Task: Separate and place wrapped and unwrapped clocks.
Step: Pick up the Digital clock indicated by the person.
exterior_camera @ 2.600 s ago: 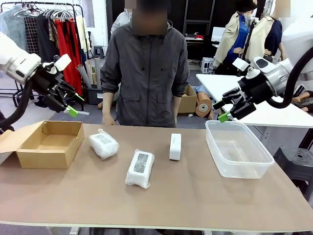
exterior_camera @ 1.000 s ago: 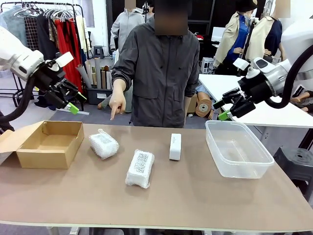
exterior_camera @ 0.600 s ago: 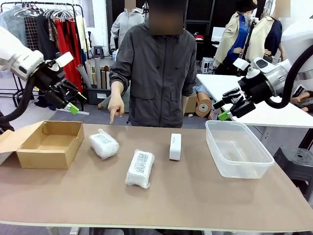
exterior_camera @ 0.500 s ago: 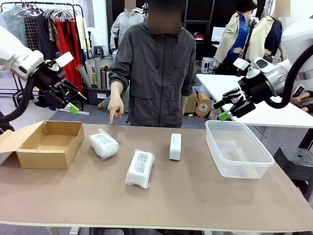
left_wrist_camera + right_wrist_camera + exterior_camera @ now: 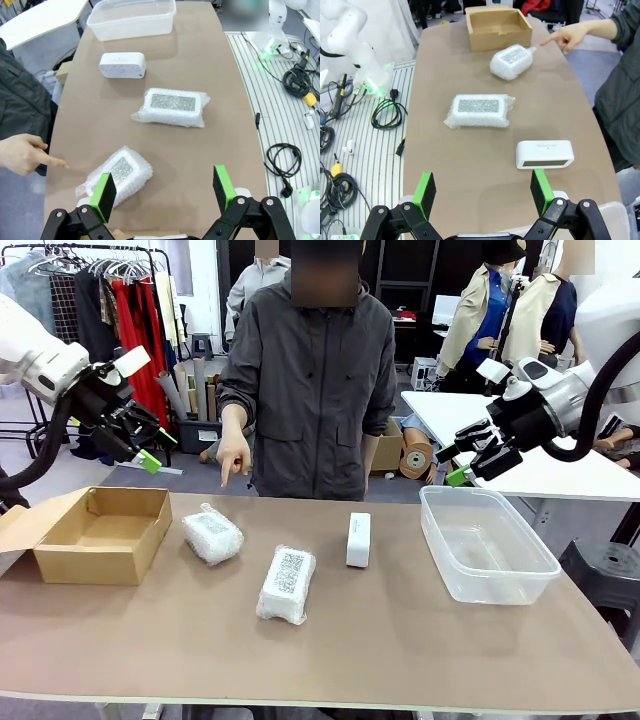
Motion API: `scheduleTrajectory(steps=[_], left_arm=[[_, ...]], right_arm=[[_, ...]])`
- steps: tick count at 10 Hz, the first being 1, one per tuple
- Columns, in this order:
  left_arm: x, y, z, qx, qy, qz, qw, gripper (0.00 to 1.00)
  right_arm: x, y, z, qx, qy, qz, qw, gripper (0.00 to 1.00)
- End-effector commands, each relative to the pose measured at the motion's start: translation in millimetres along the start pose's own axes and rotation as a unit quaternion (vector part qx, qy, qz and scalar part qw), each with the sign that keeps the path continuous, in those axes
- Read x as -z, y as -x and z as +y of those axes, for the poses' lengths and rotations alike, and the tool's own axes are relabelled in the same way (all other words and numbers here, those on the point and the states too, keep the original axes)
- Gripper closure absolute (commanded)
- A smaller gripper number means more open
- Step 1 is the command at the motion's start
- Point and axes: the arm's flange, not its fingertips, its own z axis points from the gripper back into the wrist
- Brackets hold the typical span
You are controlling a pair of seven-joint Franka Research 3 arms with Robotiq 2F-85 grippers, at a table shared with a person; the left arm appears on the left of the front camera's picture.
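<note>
The person's hand (image 5: 234, 462) now points at the nine o'clock wrapped clock (image 5: 212, 534), likely the first pick; left gripper (image 5: 155, 448) and right gripper (image 5: 452, 466) hang open, empty.

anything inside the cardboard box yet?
Bare brown floor shows inside the cardboard box, no clock in it. In the front view its near wall covers a thin strip of floor. The closest wrapped clock lies outside, on the table.

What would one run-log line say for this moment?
left claw open, raised near box | right claw open, raised near tub | person's hand pointing toward wrapped bundle | nothing held
</note>
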Motion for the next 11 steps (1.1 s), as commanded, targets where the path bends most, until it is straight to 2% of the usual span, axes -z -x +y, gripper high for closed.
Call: scheduleTrajectory(steps=[1, 4, 5, 6, 7, 8, 9, 10, 11], left_arm=[[-1.5, -0.8, -2.4, 0.001, -0.002, -0.001, 1.0, 0.0], [0.0, 0.0, 0.0, 0.0, 0.0, 0.0, 1.0, 0.0], [-0.8, -16.0, -6.9, -0.028, -0.012, 0.026, 0.999, 0.0], [0.1, -30.8, -18.4, -0.083, -0.034, 0.061, 0.994, 0.0], [3.0, -43.9, -25.6, -0.142, -0.06, 0.085, 0.984, 0.0], [6.7, -55.3, -33.9, -0.167, -0.087, 0.12, 0.975, 0.0], [11.9, -60.9, -38.8, -0.163, -0.107, 0.153, 0.969, 0.0], [13.4, -66.3, -39.0, -0.156, -0.098, 0.168, 0.968, 0.0], [18.8, -69.2, -43.3, -0.095, -0.102, 0.186, 0.972, 0.0]], right_arm=[[0.9, 1.3, 0.8, 0.0, -0.002, 0.001, 1.0, 0.0], [0.9, 1.3, 0.8, 0.0, -0.002, 0.001, 1.0, 0.0], [0.9, 1.3, 0.8, 0.0, -0.002, 0.001, 1.0, 0.0], [0.9, 1.3, 0.8, 0.0, -0.002, 0.001, 1.0, 0.0], [0.9, 1.3, 0.8, 0.0, -0.002, 0.001, 1.0, 0.0], [0.9, 1.3, 0.8, 0.0, -0.002, 0.001, 1.0, 0.0], [0.9, 1.3, 0.8, 0.0, -0.002, 0.001, 1.0, 0.0], [0.9, 1.3, 0.8, 0.0, -0.002, 0.001, 1.0, 0.0], [0.9, 1.3, 0.8, 0.0, -0.002, 0.001, 1.0, 0.0]])
